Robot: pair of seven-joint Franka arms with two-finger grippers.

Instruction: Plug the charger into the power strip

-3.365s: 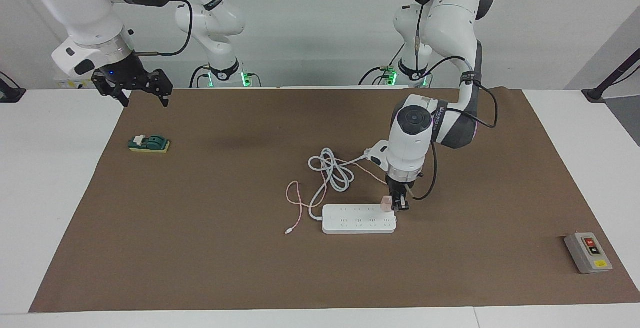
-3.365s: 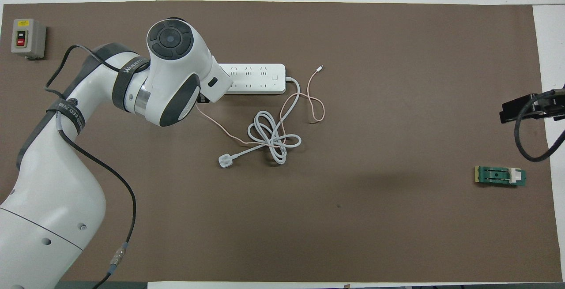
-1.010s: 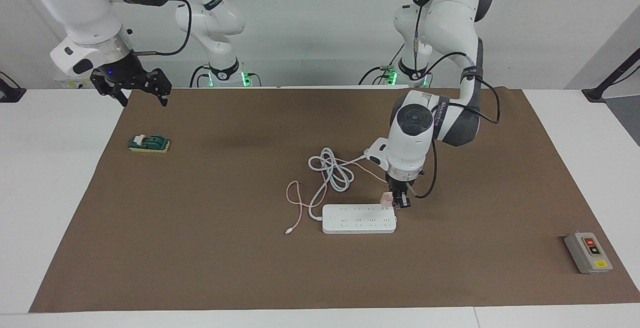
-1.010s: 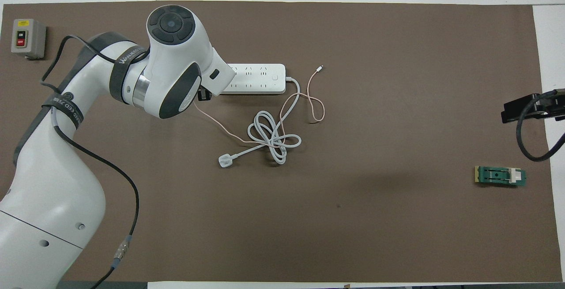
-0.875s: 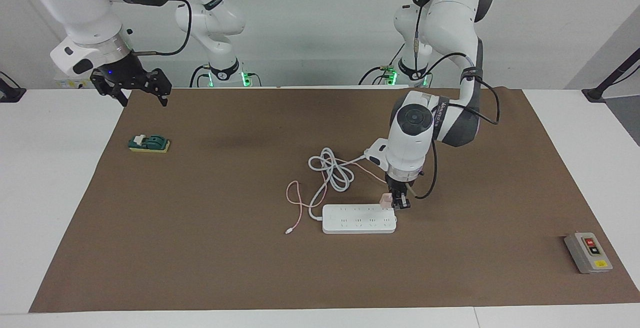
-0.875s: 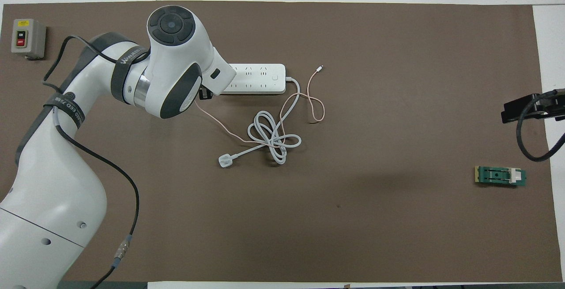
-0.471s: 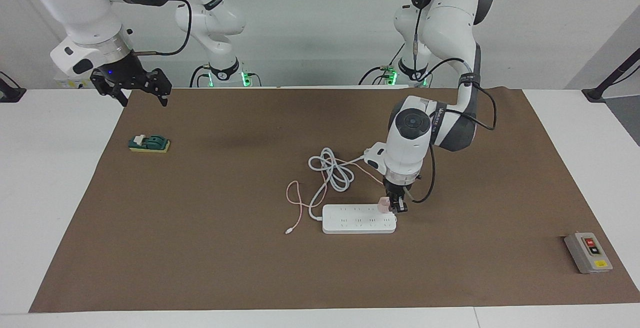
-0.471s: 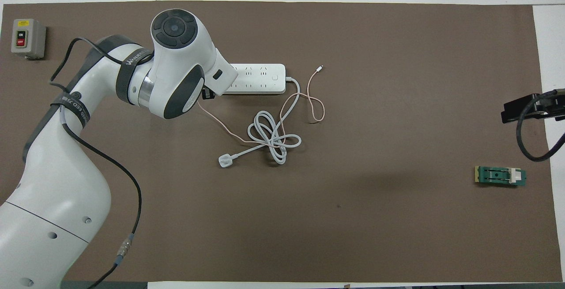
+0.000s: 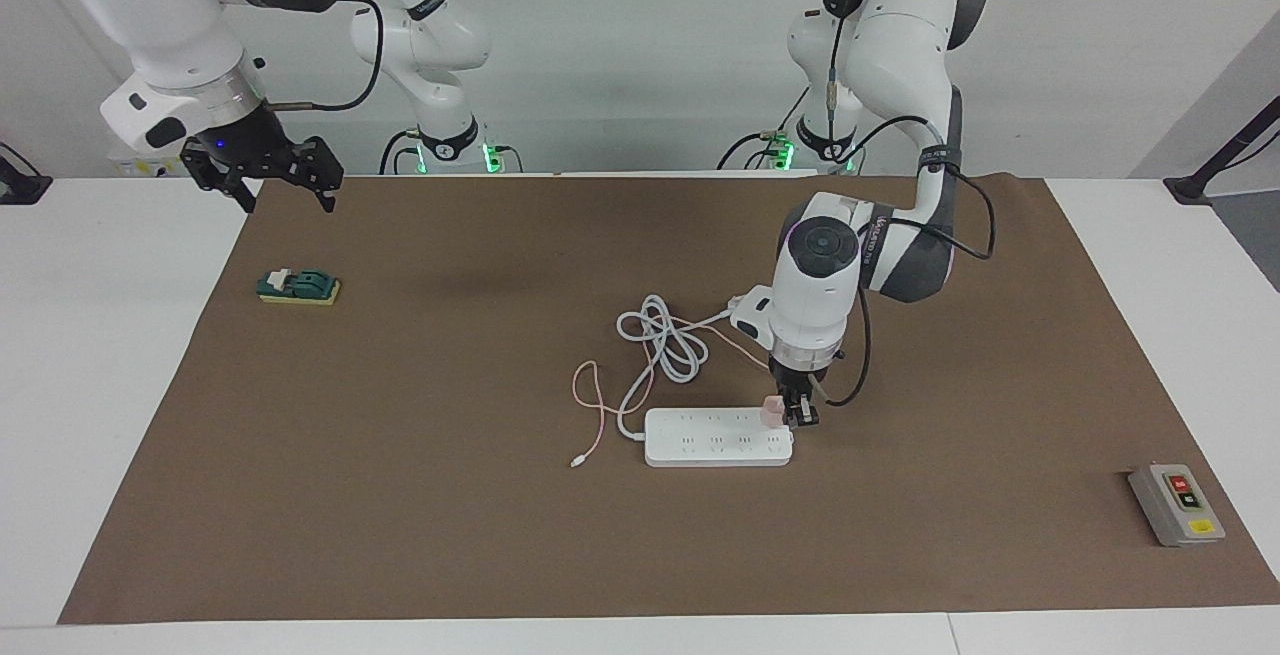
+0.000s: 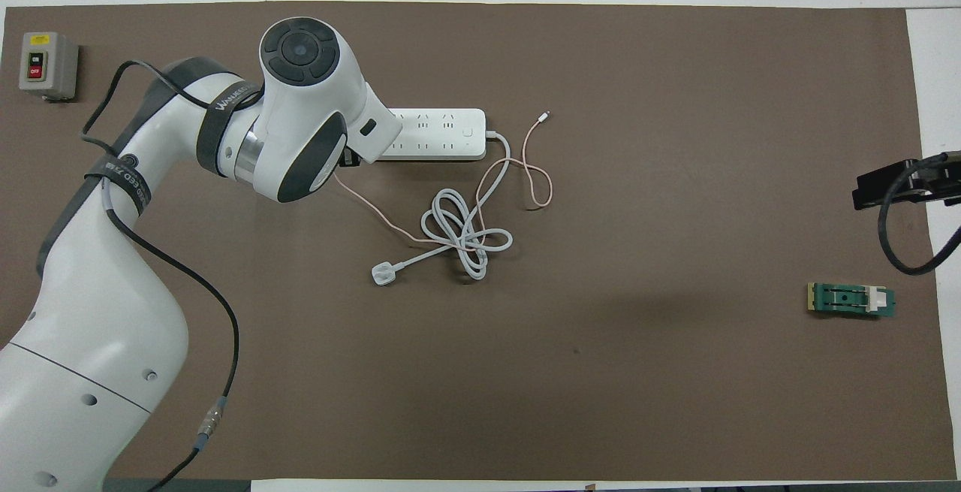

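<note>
Two claws: the left claw pinches the charger at the strip's end; coiled cord lies just nearer the robots. Right claw, spread, waits over the counter edge near a green block.

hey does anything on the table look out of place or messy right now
Only the cords. The power strip's thick cord lies in a tangled loop, its own plug loose on the mat, crossed by the charger's thin pink cable. Nothing looks spilled or broken.

Grey button box at mat corner; green switch block near other end.
</note>
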